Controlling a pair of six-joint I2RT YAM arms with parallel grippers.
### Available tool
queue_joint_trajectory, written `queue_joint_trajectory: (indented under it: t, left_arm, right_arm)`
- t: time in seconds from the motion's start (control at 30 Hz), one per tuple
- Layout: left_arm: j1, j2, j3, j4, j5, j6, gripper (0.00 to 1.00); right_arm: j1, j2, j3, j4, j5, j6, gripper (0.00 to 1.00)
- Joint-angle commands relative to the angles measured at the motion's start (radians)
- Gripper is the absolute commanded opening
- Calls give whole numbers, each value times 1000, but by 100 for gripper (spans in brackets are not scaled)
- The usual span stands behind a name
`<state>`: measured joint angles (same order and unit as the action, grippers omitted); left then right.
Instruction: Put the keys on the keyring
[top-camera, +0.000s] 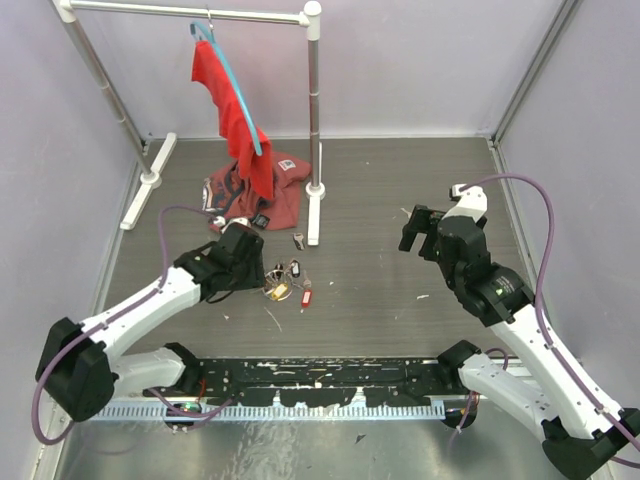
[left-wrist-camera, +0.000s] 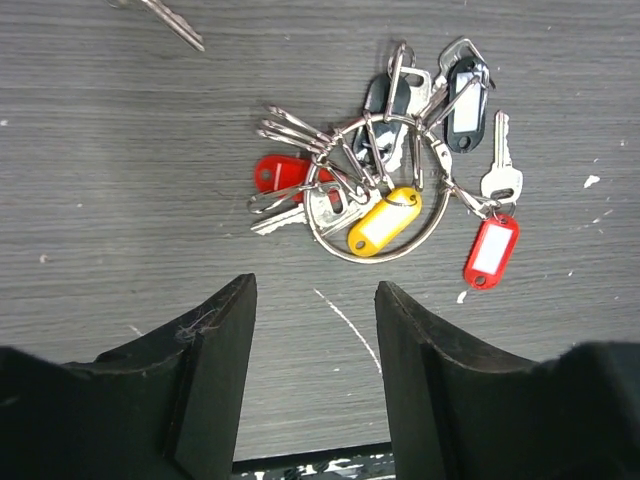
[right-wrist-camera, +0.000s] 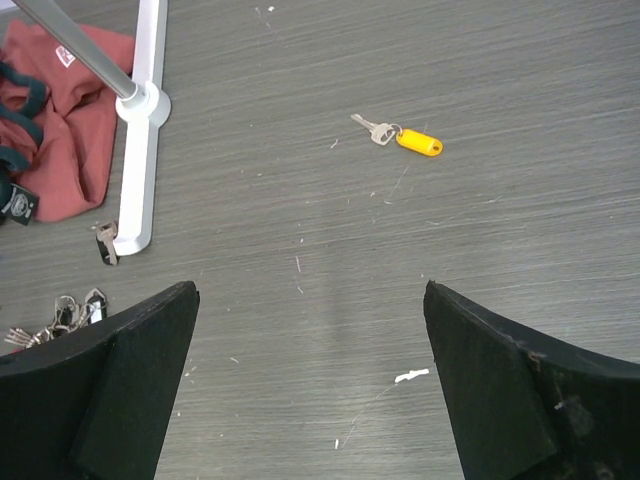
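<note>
covering most of the top view, the grey table (top-camera: 400, 180) carries all items. a white clothes rack (top-camera: 314, 110) stands at the upper left of the frame. a red garment (top-camera: 225, 90) hangs from its bar on a teal hanger (top-camera: 240, 100), with more red cloth heaped at the rack foot.

the left arm (top-camera: 150, 300) reaches from the lower left toward the centre. the right arm (top-camera: 500, 300) rises from the lower right to centre right.

right gripper (right-wrist-camera: 310, 390): the fingers (right-wrist-camera: 130, 380) stand spread wide at the bottom corners of the right wrist view, with bare table between them and nothing held.

left gripper (left-wrist-camera: 312, 370): the fingers (left-wrist-camera: 215, 370) stand apart at the bottom of the left wrist view, with a clear gap and nothing gripped. they are near the keys but not touching them.

the keys (left-wrist-camera: 380, 170) lie bunched on the table right of centre in the upper half of that view. the keyring (left-wrist-camera: 370, 258), a thin wire loop, lies flat among them. a yellow tag (left-wrist-camera: 385, 220) rests inside the loop. a red tag (left-wrist-camera: 491, 250) lies just outside it at the right, a second red tag (left-wrist-camera: 278, 172) at the left, and two black tags (left-wrist-camera: 465, 95) above. small split rings crowd the loop's upper arc; which keys are threaded on it cannot be told.

a loose key (right-wrist-camera: 375, 130) with a yellow-orange tag (right-wrist-camera: 418, 144) lies alone, upper centre of the right wrist view, well apart from the bunch.
</note>
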<state>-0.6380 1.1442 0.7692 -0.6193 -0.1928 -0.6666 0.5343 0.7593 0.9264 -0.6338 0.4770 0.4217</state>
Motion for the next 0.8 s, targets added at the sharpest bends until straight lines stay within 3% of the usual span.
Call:
queue_joint_trajectory:
  t: [0.0, 0.27, 0.77]
  left_arm:
    - [-35, 60, -15, 135, -64, -42, 56]
    - [-38, 191, -3, 167, -61, -16, 43]
    - [-42, 268, -34, 173, -71, -54, 32]
  right_arm:
    - [-2, -6, -3, 19, -21, 23, 100]
    - [-2, -8, -7, 12, -27, 31, 100]
    - [-1, -2, -14, 8, -41, 34, 100]
